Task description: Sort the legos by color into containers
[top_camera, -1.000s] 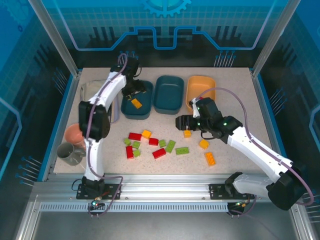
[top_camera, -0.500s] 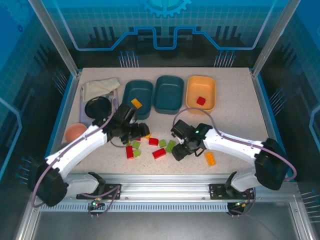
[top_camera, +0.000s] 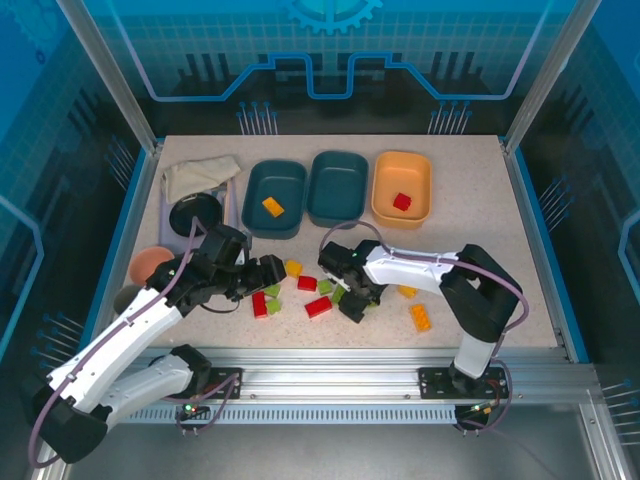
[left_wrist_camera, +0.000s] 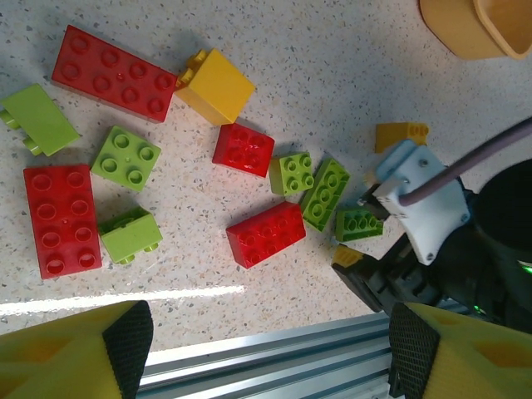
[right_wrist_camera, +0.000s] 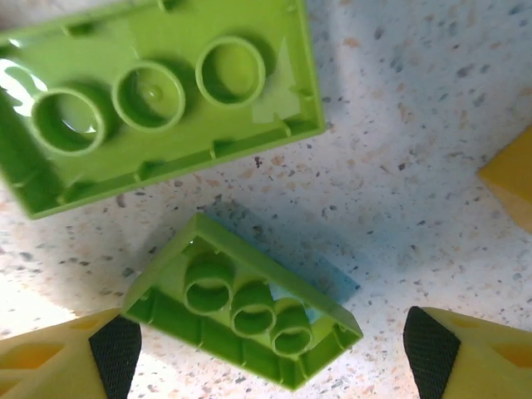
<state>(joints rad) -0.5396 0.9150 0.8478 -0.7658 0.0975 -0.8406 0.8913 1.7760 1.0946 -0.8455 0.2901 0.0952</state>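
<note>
Plastic, green brick [right_wrist_camera: 241, 312] | on counter [right_wrist_camera: 399, 166], hollow side showing, near longer green brick [right_wrist_camera: 158, 91] | light, rigid, slick (may skid if nudged) | pinch across long flat walls | right fingers [right_wrist_camera: 41, 366] apart, astride it | left fingers [left_wrist_camera: 58, 357] apart, empty

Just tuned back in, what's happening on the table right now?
Both arms are over the loose lego pile, grippers open. The right gripper straddles a light green brick, not yet gripping it. The left gripper hovers near the red and green bricks, holding nothing. One orange-yellow brick lies in the left teal tub, one red brick in the orange tub.
</note>
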